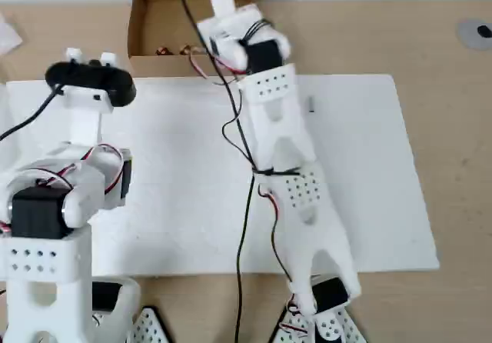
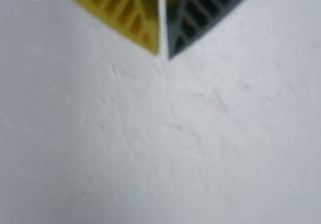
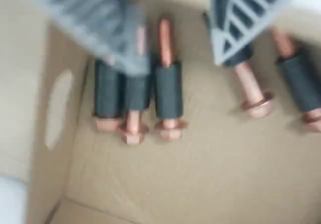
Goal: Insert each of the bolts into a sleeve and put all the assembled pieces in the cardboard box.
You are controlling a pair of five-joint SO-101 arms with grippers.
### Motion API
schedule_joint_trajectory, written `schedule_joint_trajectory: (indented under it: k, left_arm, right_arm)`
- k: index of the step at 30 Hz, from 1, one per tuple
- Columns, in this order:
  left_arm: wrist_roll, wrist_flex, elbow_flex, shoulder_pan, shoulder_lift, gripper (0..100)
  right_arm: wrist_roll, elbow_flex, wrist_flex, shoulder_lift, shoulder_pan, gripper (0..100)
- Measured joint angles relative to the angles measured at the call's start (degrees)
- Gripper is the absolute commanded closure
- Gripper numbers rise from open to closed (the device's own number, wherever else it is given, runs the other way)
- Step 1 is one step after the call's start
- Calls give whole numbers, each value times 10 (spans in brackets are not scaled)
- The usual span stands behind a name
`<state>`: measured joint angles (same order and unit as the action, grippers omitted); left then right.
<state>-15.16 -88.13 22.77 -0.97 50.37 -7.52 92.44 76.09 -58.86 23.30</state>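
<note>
Several copper bolts, each in a black sleeve (image 3: 168, 91), lie side by side on the floor of the cardboard box (image 3: 200, 179). My right gripper (image 3: 178, 63) hangs open just above them, nothing held between its grey fingers (image 3: 235, 23). From above, the right arm stretches up the table into the cardboard box (image 1: 142, 20), where copper bolt heads (image 1: 163, 51) glint by the near wall. My left gripper (image 2: 163, 53) is shut, yellow and dark fingertips together over the white mat (image 2: 175, 143), at the mat's far left (image 1: 88, 81).
The white mat (image 1: 369, 189) covers the table's middle, with a small dark piece (image 1: 311, 104) on it near the right arm. A grey disc (image 1: 477, 32) lies on the wooden table at the far right. Cables trail along the right arm.
</note>
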Motion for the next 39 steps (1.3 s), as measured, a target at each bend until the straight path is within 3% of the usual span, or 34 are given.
schedule_joint_trajectory:
  k: [8, 14, 18, 22, 31, 35, 39]
  left_arm:
    - [25, 6, 64, 0, 139, 994]
    - [25, 21, 167, 0, 256, 995]
    - [25, 51, 239, 0, 321, 995]
    - [25, 94, 308, -9, 381, 995]
    - [25, 173, 412, -73, 476, 994]
    - [25, 195, 447, -78, 506, 994]
    - [25, 207, 474, -78, 525, 994]
  right_arm:
    - [-46, 4, 238, 198, 0, 989]
    - [-47, 3, 253, 342, -40, 989]
    - [-47, -81, 253, 463, -63, 989]
    - [-47, -251, 253, 621, -78, 989]
    - [-47, -783, 245, 1021, -76, 988]
    - [-47, -1015, 185, 1160, -79, 988]
    - [0, -1240, 84, 1291, -108, 988]
